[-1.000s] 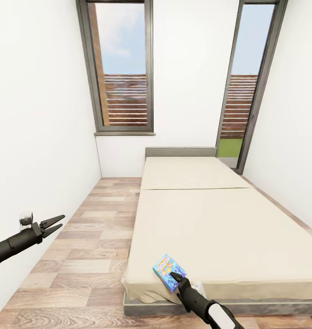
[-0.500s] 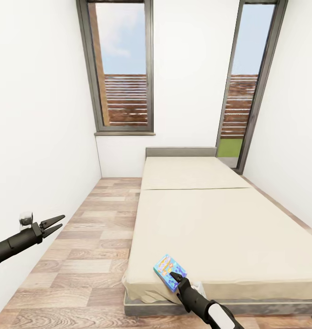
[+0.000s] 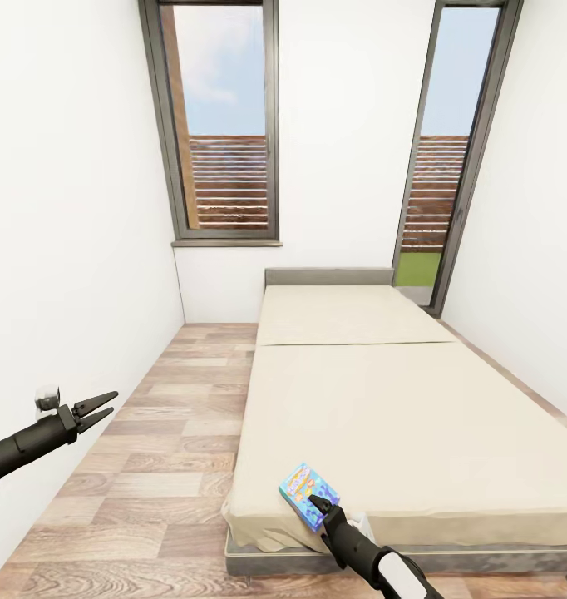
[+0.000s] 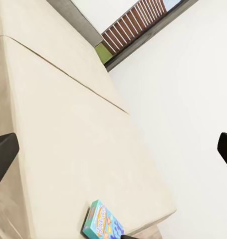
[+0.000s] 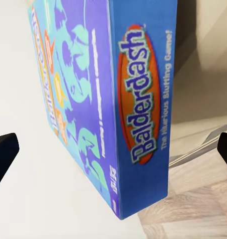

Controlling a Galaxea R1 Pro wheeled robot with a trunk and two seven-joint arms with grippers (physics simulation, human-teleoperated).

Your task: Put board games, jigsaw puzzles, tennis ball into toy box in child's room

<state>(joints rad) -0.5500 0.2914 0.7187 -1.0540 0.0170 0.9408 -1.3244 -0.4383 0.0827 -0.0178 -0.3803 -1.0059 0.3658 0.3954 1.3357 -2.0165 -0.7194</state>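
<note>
Your light, stiff, slick board game lies at the bed's near corner, so pinch its printed long edge between the right gripper's wide-spread jaws.

The board game is filling the gap between my right fingers, blocking it; ahead of them the bed is lying bare, and the white wall is stretching beyond my left fingers.
</note>
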